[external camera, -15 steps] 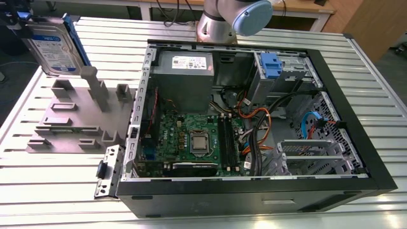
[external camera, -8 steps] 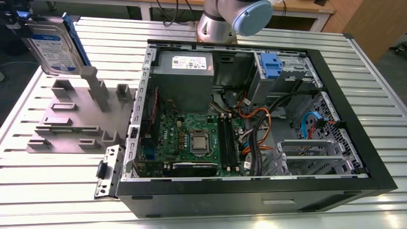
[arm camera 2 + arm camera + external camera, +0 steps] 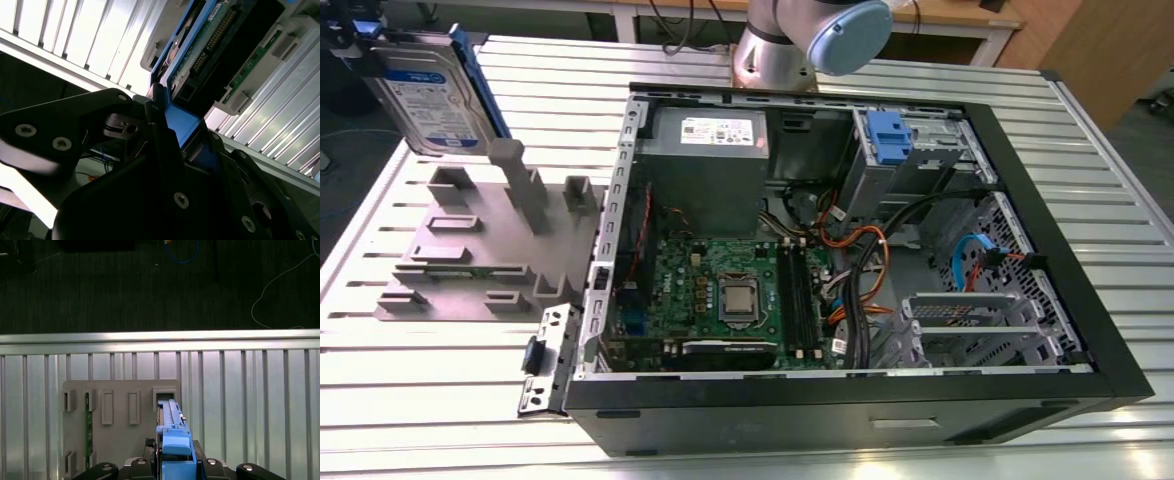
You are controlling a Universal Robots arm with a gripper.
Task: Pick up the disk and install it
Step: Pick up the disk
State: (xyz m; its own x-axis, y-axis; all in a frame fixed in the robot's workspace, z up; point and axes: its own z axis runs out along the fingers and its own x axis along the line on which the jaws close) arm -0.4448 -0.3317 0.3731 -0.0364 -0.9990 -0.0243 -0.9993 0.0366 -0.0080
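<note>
The disk [image 3: 434, 100] is a silver drive with a white-and-blue label in a blue bracket. It stands on edge at the far corner of the table on the exterior view's left, just above the grey holder [image 3: 467, 250]. My gripper [image 3: 374, 45] is shut on the end of its blue bracket. In the second wrist view the black fingers [image 3: 155, 115] clamp the bracket, and the disk's [image 3: 215, 45] circuit-board side and connector show. In the first wrist view the disk [image 3: 170, 420] appears edge-on in my gripper [image 3: 175, 462], over an empty slot [image 3: 165, 395] of the holder.
An open black computer case [image 3: 854, 400] lies on the slatted aluminium table [image 3: 1107, 160], showing a motherboard [image 3: 734, 290], a grey power supply [image 3: 707, 135], a drive bay with a blue latch [image 3: 887, 135] and loose cables [image 3: 867, 250]. A green board [image 3: 87, 425] stands in the holder. The arm's base [image 3: 781, 50] is behind the case.
</note>
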